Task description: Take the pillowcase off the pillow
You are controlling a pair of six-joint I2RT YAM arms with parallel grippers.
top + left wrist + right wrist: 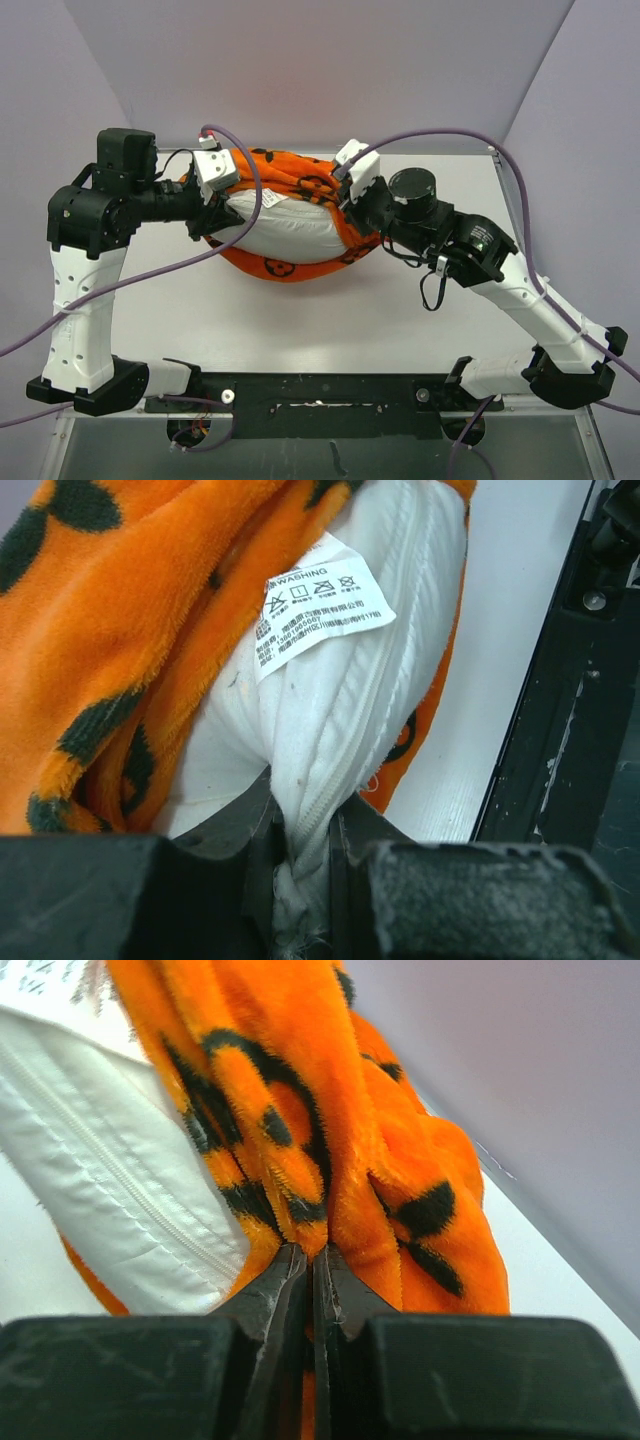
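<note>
The white pillow (pixel 280 228) is held up above the back middle of the table, half out of the orange pillowcase (pixel 300 176), which wraps its back, right end and underside. My left gripper (pixel 212 205) is shut on the pillow's left end; in the left wrist view its jaws pinch the white zippered edge (pixel 320 810) below the washing tag (pixel 320 605). My right gripper (pixel 350 205) is shut on a fold of the pillowcase (pixel 310 1230) at the pillow's right end, with the white pillow (pixel 110 1190) to its left.
The white table (pixel 330 320) ends at a black rail (pixel 320 392) along the near edge. Grey walls (pixel 320 60) stand close behind and at both sides. Purple cables (pixel 460 135) arc over both arms.
</note>
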